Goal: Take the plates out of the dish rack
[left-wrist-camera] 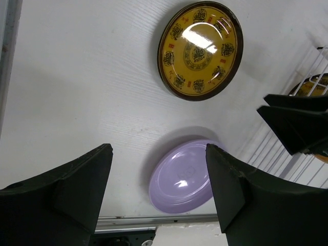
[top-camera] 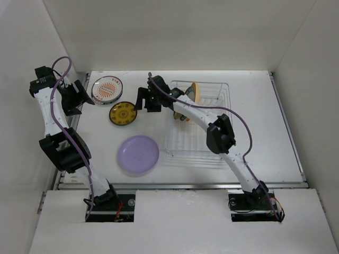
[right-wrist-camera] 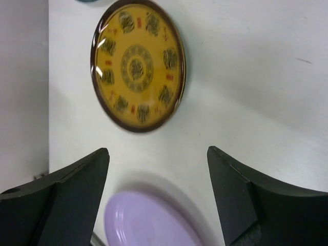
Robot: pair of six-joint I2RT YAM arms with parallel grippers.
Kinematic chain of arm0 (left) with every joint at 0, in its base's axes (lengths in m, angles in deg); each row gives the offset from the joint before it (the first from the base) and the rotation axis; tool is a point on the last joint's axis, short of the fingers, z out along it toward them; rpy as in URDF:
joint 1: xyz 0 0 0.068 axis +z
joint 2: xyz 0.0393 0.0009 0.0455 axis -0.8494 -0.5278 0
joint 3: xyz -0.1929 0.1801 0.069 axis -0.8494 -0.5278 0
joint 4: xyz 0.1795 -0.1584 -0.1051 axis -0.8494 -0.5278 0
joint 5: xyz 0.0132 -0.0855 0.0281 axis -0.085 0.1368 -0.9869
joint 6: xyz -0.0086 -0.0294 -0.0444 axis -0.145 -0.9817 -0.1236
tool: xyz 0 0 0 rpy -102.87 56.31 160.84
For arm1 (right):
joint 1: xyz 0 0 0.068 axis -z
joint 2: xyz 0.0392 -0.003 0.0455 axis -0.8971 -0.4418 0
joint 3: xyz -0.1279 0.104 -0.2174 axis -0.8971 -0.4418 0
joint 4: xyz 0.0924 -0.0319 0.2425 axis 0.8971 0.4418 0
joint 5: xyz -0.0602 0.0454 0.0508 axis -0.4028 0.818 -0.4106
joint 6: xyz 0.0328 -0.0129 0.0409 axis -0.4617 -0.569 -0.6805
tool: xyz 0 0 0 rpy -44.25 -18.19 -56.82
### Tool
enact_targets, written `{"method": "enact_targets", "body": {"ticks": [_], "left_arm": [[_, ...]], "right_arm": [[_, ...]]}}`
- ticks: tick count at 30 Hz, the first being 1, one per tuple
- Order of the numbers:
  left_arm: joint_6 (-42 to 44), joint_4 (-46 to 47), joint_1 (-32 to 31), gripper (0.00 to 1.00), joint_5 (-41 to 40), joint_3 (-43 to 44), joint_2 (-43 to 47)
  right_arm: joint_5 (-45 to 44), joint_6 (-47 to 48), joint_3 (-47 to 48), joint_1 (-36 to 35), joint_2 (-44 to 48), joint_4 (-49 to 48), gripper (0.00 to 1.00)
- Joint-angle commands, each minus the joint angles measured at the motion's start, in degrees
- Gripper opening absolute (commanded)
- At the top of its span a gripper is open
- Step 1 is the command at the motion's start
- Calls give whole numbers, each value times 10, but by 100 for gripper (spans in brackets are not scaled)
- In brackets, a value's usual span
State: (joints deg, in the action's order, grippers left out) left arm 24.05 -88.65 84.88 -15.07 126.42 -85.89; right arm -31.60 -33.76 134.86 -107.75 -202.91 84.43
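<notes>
1. Three plates lie flat on the table [top-camera: 254, 106], all left of the dish rack [top-camera: 212, 143].
2. The lavender plate [top-camera: 137, 154] is nearest the arm bases, just off the rack's near left corner.
3. The brown-and-yellow plate [top-camera: 123, 114] lies beyond it, apart from it, face up with a glare spot in the left wrist view.
4. The sunburst plate [top-camera: 107, 89] is farthest back and to the left. It has a dark ring around it; I cannot tell whether that is its own rim or a second plate underneath.
5. The pale yellow plate [top-camera: 196, 92] stands on edge at the far end of the rack.
6. A second small patterned piece [top-camera: 183, 117] sits in the rack by its left side. The right arm [top-camera: 222, 135] mostly hides it, so it is too hidden to name.
7. The right gripper [top-camera: 144, 100] hangs over the table between the rack's far left corner and the brown-and-yellow plate. Its jaws are wide apart with only table between them, and in its own wrist view that plate lies ahead of the fingers [right-wrist-camera: 66, 200].
8. The left gripper [top-camera: 79, 99] hangs at the far left edge, just beside the sunburst plate. Its jaws are spread with nothing held.
9. The left wrist view looks across the brown-and-yellow and lavender plates to the rack wires, with the right gripper's dark fingers at its right edge.
</notes>
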Motion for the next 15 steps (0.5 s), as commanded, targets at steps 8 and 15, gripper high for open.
{"method": "enact_targets", "body": {"ticks": [8,15], "left_arm": [[77,-29,-34,71,-25,13,61],[82,-23,-65,72,-37,-3,74]], "right_arm": [[-269,156,-131,4,379,162,87],[-426,141,-161,68,396,292,69]]}}
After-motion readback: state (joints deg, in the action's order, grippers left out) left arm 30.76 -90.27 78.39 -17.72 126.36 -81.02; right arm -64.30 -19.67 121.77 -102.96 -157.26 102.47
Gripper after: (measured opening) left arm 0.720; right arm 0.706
